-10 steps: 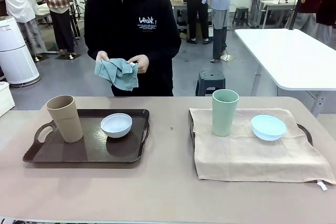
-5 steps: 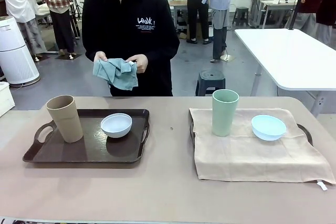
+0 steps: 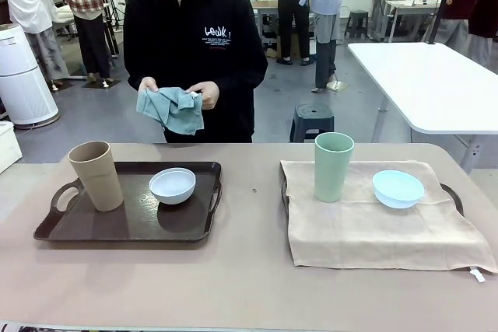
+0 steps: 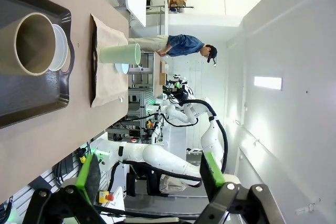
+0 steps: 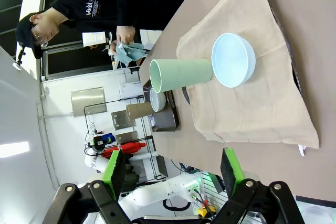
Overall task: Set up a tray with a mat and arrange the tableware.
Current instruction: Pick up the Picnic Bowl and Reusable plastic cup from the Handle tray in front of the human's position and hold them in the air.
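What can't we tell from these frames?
- Right tray: front view, the beige mat covers it but for the handles.
- Blue bowl: left wrist view, mostly behind the green cup.
- Teal cloth: front view, bunched up by the person; full shape unclear.

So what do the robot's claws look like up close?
The left claw and the right claw look alike. They are made of chunky black links with pale round bolts at the joints, and each is tipped with two bright green pads.
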Motion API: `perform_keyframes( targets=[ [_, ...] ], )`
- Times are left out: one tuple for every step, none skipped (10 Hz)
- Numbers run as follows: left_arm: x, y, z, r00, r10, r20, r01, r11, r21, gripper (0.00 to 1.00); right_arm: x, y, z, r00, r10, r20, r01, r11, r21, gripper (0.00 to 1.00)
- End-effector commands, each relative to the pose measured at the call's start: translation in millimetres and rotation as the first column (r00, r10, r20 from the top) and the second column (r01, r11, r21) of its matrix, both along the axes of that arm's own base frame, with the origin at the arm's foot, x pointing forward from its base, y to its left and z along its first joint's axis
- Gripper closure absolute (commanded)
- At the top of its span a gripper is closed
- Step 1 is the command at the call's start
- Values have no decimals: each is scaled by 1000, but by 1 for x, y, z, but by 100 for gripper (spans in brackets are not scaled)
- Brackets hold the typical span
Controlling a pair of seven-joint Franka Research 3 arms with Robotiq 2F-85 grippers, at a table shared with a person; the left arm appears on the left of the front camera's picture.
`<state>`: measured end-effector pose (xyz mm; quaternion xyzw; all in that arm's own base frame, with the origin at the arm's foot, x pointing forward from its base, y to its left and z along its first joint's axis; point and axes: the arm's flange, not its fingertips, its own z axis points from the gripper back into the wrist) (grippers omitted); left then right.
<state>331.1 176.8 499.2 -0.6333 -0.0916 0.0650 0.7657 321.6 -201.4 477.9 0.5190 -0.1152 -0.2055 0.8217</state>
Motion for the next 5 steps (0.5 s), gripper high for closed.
perform_keyframes(
  targets=[
    [0, 0, 0, 1000, 0, 0, 0, 1000, 0, 0, 7, 16, 21, 1000, 2, -6, -2, 1000, 7, 5],
    [1, 5, -1, 992, -69, 103, 63, 996, 62, 0, 18, 45, 55, 1000, -19, 7, 19, 999, -45, 5],
    [5, 10, -2, 977, -110, 184, 49, 949, 310, 0, 26, 85, 102, 999, -7, 31, 10, 996, -84, 5],
    [11, 13, 4, 963, -171, 206, 75, 911, 407, 0, 36, 131, 149, 999, 16, 41, -9, 985, -174, 5],
    [22, 19, 9, 952, -207, 224, 47, 826, 562, 0, 52, 186, 191, 999, 24, 48, -10, 962, -273, 5]
  ],
)
